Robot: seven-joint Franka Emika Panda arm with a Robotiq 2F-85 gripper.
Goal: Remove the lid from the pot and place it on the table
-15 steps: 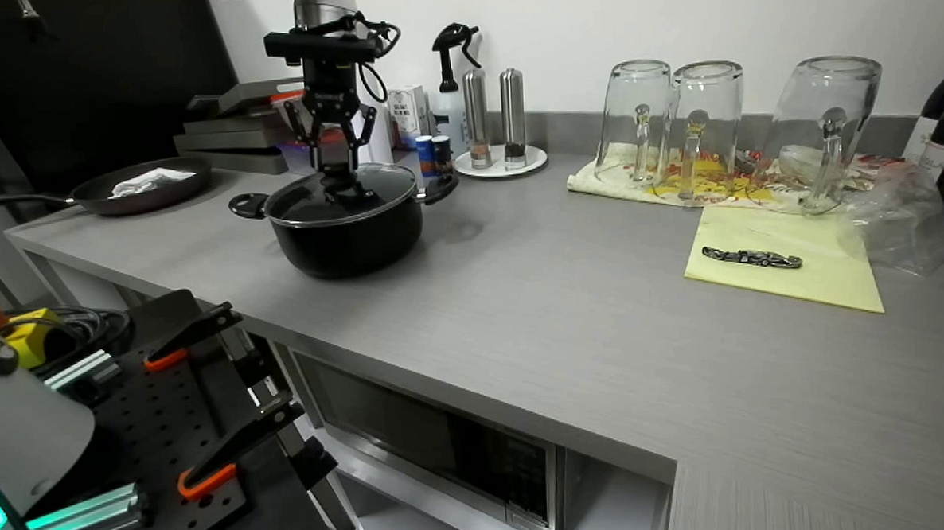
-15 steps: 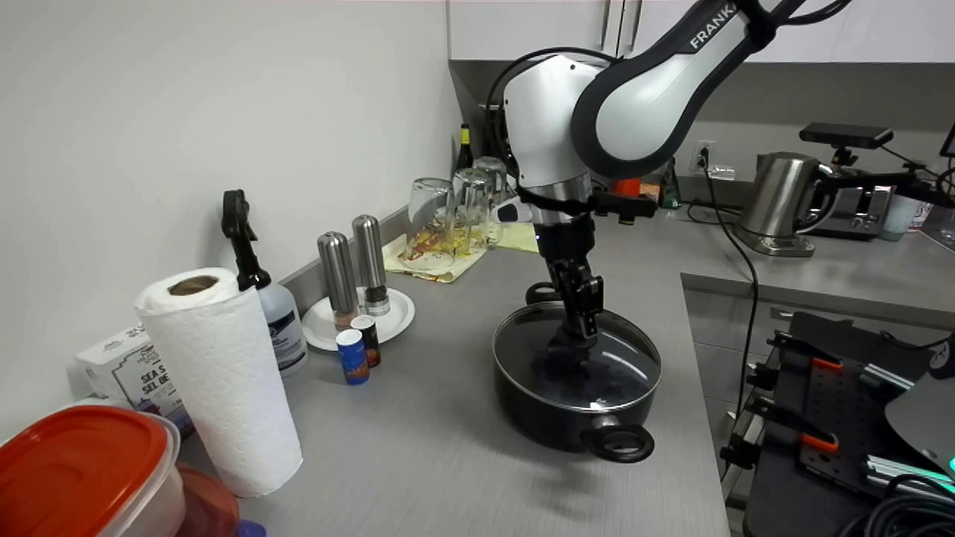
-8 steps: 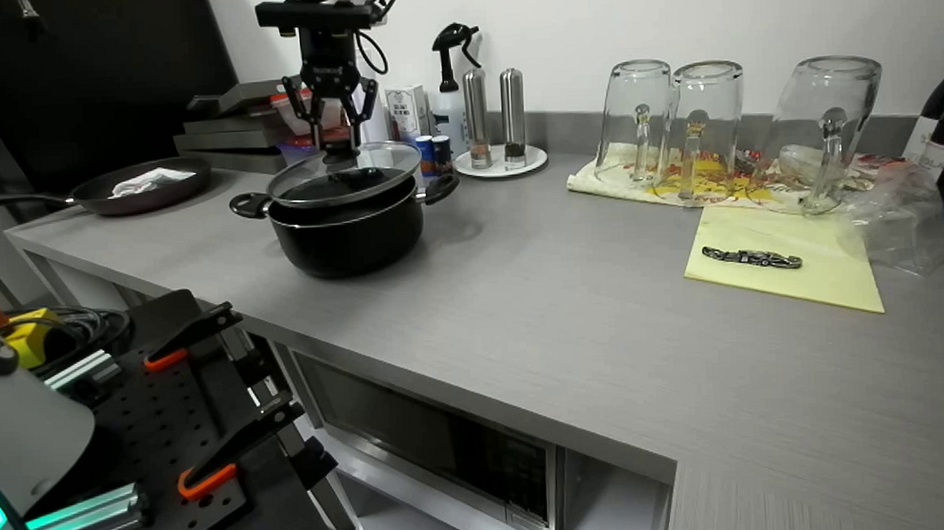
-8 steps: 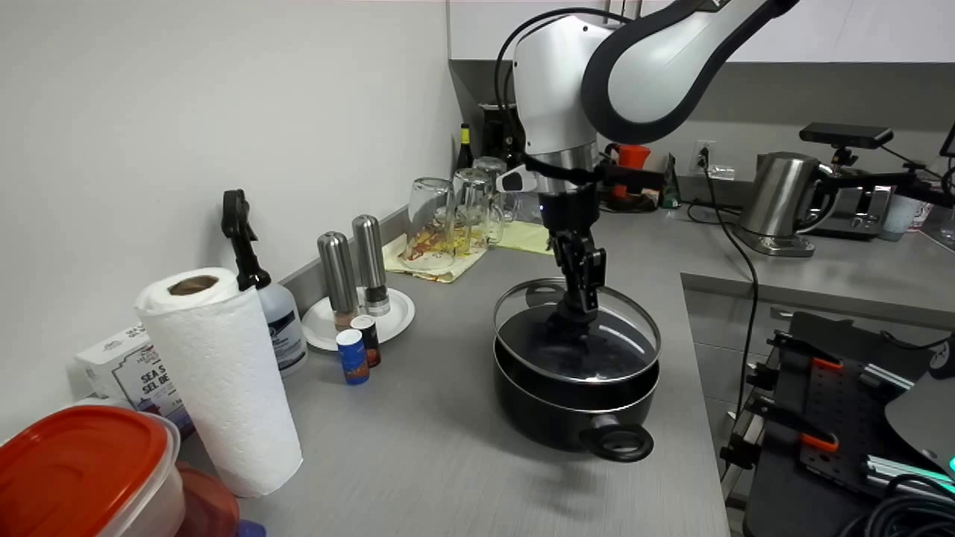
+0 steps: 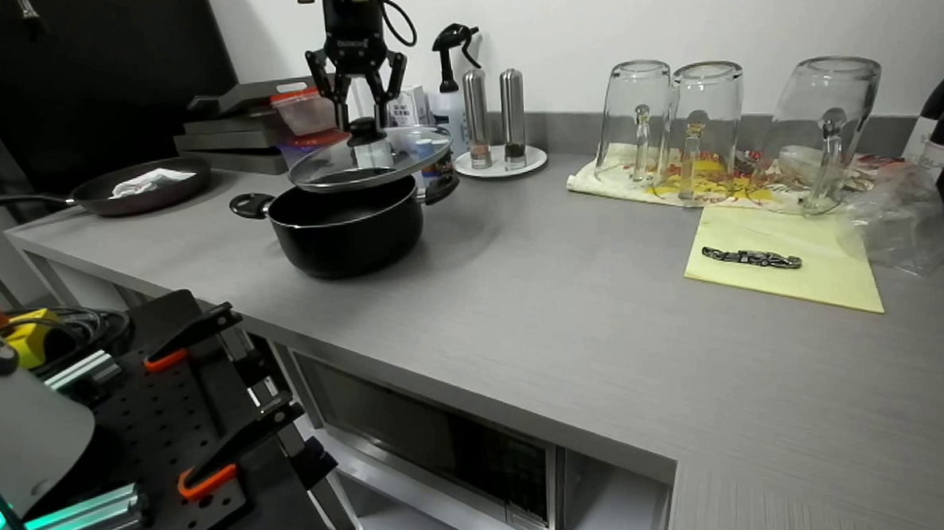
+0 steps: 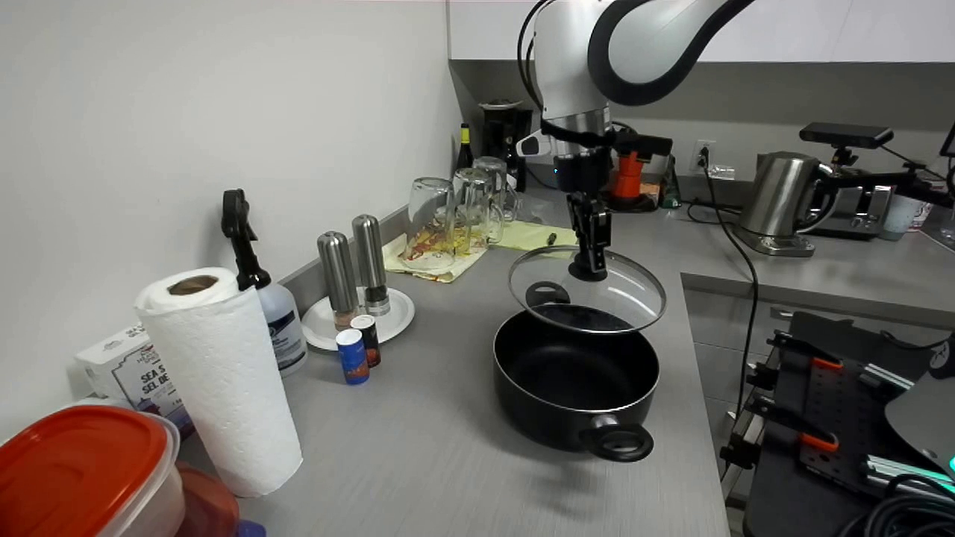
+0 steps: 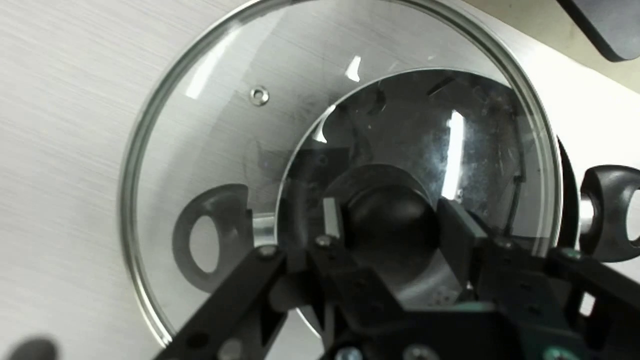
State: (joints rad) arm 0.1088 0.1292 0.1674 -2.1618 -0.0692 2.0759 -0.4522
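Observation:
My gripper is shut on the black knob of the glass lid. The lid hangs above the pot, apart from it and slightly tilted in an exterior view. In an exterior view the lid is over the pot's far part, and the pot shows its dark inside. The black pot stands on the grey table. In the wrist view the knob sits between both fingers, and the lid is offset from the pot, with a pot handle beyond its rim.
Two small shakers, a white plate with two metal mills and a paper towel roll stand along the wall. Upturned glass mugs and a yellow sheet lie farther along. A frying pan is at the far end.
The lid was on the pot one second ago. My gripper has lifted it and shifted it sideways toward the mugs, uncovering part of the pot. The pot has stayed in place.

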